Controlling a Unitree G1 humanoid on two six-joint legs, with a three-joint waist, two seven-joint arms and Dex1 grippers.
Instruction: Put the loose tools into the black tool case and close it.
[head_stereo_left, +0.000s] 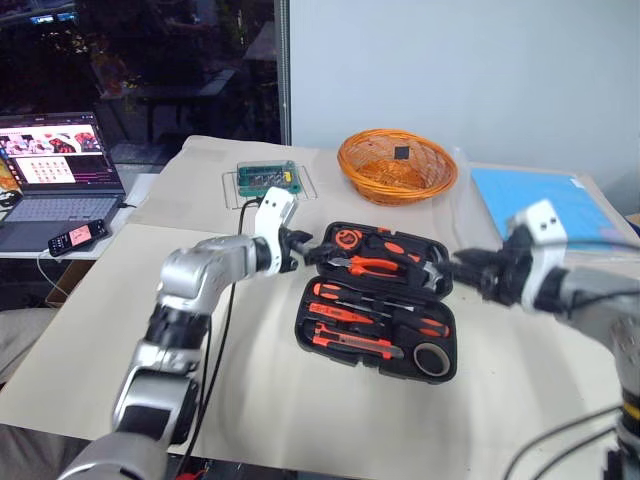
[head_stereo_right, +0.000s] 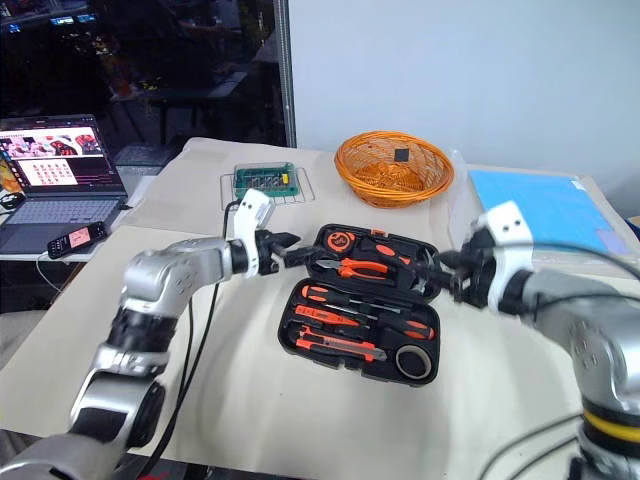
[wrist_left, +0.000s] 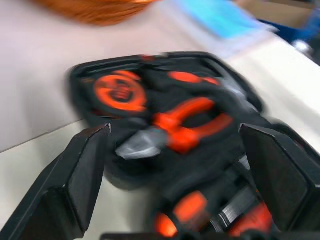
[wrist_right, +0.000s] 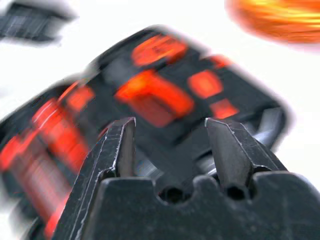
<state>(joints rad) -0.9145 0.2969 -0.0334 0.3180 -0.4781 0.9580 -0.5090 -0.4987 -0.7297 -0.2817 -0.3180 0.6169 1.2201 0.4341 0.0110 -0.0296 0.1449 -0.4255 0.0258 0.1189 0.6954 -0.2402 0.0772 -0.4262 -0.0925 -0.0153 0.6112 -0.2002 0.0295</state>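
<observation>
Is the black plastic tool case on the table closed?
No, the black plastic tool case lies open, with orange-handled tools showing in both halves.

Even indoor light is falling on my beige cloth-covered table (head_stereo_left: 250, 400), leaving only soft shadows, while the room behind the dark glass partition (head_stereo_left: 180, 70) is staying dim. Both wrist pictures are smearing with motion blur, turning my black textured plastic tool case (wrist_right: 240, 95) into orange-and-black streaks.
</observation>
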